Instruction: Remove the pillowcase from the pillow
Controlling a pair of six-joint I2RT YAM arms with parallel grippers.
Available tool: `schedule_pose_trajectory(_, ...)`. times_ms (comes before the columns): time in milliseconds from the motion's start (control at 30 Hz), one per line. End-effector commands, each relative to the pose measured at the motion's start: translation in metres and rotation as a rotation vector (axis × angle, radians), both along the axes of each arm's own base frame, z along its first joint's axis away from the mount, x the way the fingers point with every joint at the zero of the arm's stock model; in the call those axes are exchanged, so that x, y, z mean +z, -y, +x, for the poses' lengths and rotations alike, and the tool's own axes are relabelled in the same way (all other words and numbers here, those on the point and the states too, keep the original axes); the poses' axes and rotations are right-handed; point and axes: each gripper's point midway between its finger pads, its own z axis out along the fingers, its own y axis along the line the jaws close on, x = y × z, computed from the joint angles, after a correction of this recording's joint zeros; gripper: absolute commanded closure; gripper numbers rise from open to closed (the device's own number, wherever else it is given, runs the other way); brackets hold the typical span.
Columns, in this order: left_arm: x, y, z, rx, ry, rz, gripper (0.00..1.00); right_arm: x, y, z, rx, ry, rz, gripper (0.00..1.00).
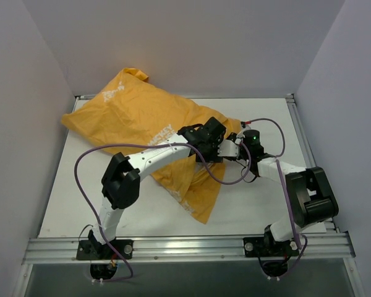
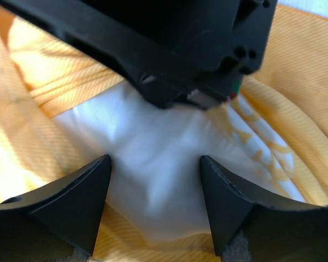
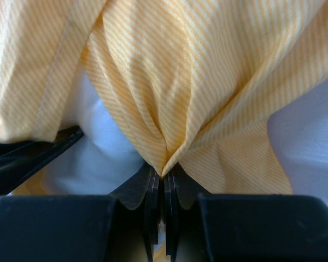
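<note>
The orange-yellow pillowcase (image 1: 136,117) lies across the back left and centre of the table, covering the pillow. Both grippers meet at its open end. My right gripper (image 3: 165,176) is shut on a pinched fold of the pillowcase (image 3: 169,82); in the top view it (image 1: 233,148) is at the cloth's right edge. My left gripper (image 2: 156,174) is open, its fingers (image 2: 87,202) either side of a bared white corner of the pillow (image 2: 158,147), with orange cloth (image 2: 54,76) around it. The pillow also shows in the right wrist view (image 3: 98,147). It is hidden in the top view.
Grey walls close in the table (image 1: 260,204) at the back and both sides. A metal rail (image 1: 185,247) runs along the near edge. A purple cable (image 1: 86,179) loops beside the left arm. The right gripper's black body (image 2: 180,43) fills the top of the left wrist view.
</note>
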Motion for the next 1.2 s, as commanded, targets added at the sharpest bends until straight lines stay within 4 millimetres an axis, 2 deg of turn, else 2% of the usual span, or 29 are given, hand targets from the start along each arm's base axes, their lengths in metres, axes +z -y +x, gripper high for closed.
schedule_pose_trajectory(0,-0.022,-0.021,0.01,0.036,-0.043,0.089,0.24,0.021,-0.001,-0.003,0.013,0.043,0.018,1.0)
schedule_pose_trajectory(167,-0.044,-0.026,0.017,0.055,0.004,0.119,0.23,0.025,0.001,-0.001,0.004,0.048,0.007,1.0)
schedule_pose_trajectory(233,-0.054,-0.031,0.024,0.082,0.036,0.128,0.31,0.026,0.002,0.0,0.0,0.05,0.005,1.0)
schedule_pose_trajectory(267,-0.056,-0.033,0.025,0.09,0.041,0.129,0.51,0.026,0.002,0.0,-0.001,0.048,0.003,1.0)
schedule_pose_trajectory(333,-0.061,-0.039,0.029,0.123,0.051,0.139,0.79,0.028,0.006,0.003,-0.02,0.057,-0.018,1.0)
schedule_pose_trajectory(367,-0.06,-0.041,0.029,0.142,0.051,0.136,0.98,0.026,0.009,0.003,-0.027,0.042,-0.037,1.0)
schedule_pose_trajectory(467,-0.054,-0.05,0.026,0.178,0.04,0.113,0.98,0.024,0.029,0.008,-0.088,0.022,-0.126,1.0)
schedule_pose_trajectory(500,-0.037,-0.05,0.028,0.186,0.065,0.07,0.98,0.025,0.039,0.011,-0.122,0.017,-0.161,1.0)
schedule_pose_trajectory(533,-0.037,-0.058,0.025,0.191,0.053,0.069,0.98,0.028,0.05,0.014,-0.149,0.028,-0.214,1.0)
schedule_pose_trajectory(567,-0.033,-0.059,0.021,0.183,0.033,0.05,0.98,0.026,0.069,0.017,-0.225,-0.002,-0.301,1.0)
schedule_pose_trajectory(600,-0.019,-0.065,0.014,0.175,0.024,0.034,0.98,0.028,0.081,0.019,-0.261,-0.006,-0.352,1.0)
schedule_pose_trajectory(633,-0.015,-0.071,0.013,0.179,0.015,0.026,0.98,0.031,0.094,0.021,-0.291,-0.006,-0.401,1.0)
schedule_pose_trajectory(667,-0.018,-0.078,0.007,0.17,-0.005,0.033,0.98,0.034,0.105,0.021,-0.303,-0.015,-0.466,1.0)
schedule_pose_trajectory(700,-0.01,-0.085,0.003,0.169,-0.004,0.031,0.98,0.034,0.121,0.023,-0.35,-0.021,-0.531,1.0)
schedule_pose_trajectory(800,-0.011,-0.106,-0.001,0.191,-0.012,0.055,0.98,0.027,0.142,0.02,-0.36,-0.074,-0.637,1.0)
schedule_pose_trajectory(867,-0.001,-0.109,-0.001,0.218,-0.033,0.001,0.98,0.022,0.147,0.022,-0.361,-0.081,-0.656,1.0)
schedule_pose_trajectory(967,0.031,-0.099,-0.018,0.181,-0.095,-0.124,0.98,0.016,0.146,0.029,-0.35,-0.085,-0.655,1.0)
schedule_pose_trajectory(1000,0.051,-0.091,-0.033,0.128,-0.114,-0.167,0.98,0.024,0.143,0.038,-0.345,-0.058,-0.643,1.0)
schedule_pose_trajectory(1067,0.064,-0.087,-0.051,0.057,-0.149,-0.194,0.98,0.038,0.135,0.05,-0.337,-0.021,-0.605,1.0)
schedule_pose_trajectory(1100,0.063,-0.092,-0.066,0.034,-0.201,-0.166,0.98,0.045,0.134,0.056,-0.337,-0.003,-0.597,1.0)
schedule_pose_trajectory(1133,0.059,-0.093,-0.075,0.014,-0.242,-0.16,0.98,0.062,0.133,0.068,-0.346,0.029,-0.583,1.0)
schedule_pose_trajectory(1167,0.052,-0.098,-0.08,-0.013,-0.254,-0.127,0.98,0.07,0.136,0.073,-0.357,0.038,-0.578,1.0)
